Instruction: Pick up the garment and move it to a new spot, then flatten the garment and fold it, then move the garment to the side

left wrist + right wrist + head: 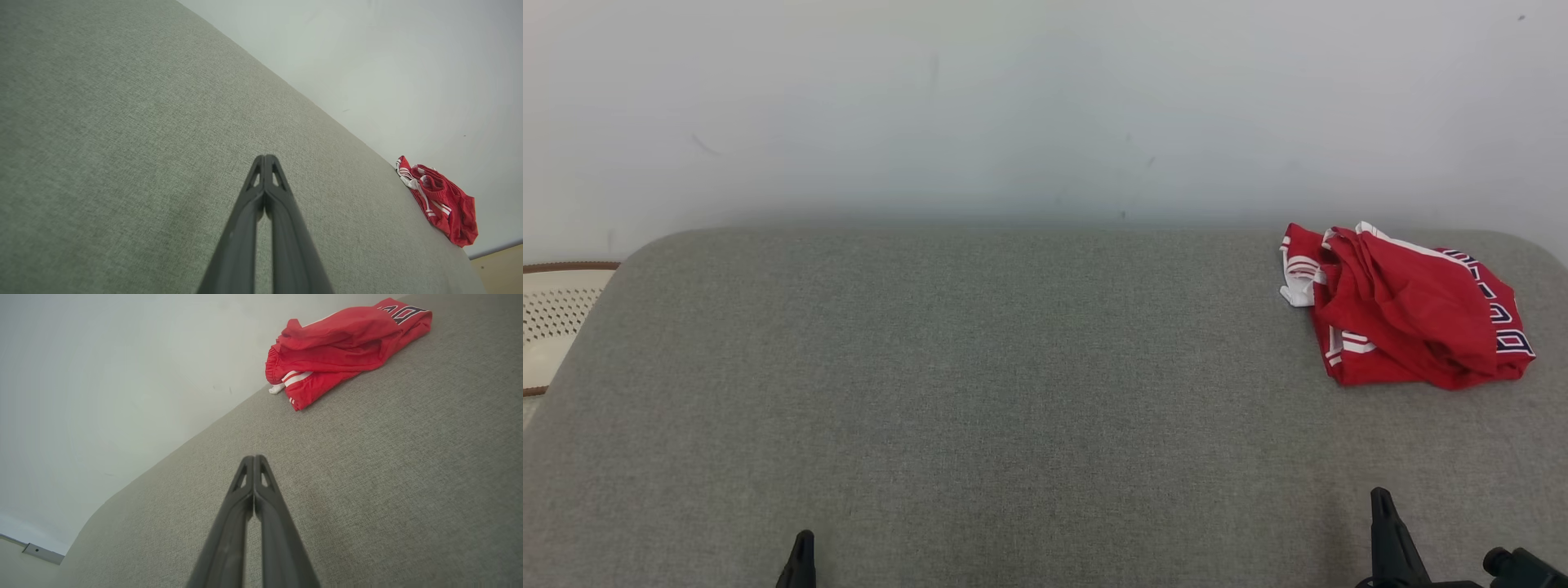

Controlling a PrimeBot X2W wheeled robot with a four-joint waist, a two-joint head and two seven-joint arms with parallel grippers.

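Down at the near edge of the table [1013, 367] we've got both arms sitting low: left gripper [800, 559] and right gripper [1379, 496], each with its two fingers pressed together and nothing between them. Going outward from there, it's just bare grey cloth for a long stretch. The garment [1409, 314], red with white stripes and dark lettering, sits in the far right corner, close to the wall [1013, 106]. So it lies pretty much straight ahead of the right gripper and well off on a diagonal from the left one, which makes the right arm clearly the nearer. Its long side runs roughly left to right, dipping a bit toward us at the right end. It's a loose bundle with layers doubled over, so we'd say this fits either a heap waiting to be picked up or a rough fold already set aside. Can't call it. Nothing stands in between. Off the left edge there's what looks like a pale mesh basket [556, 318], well clear.
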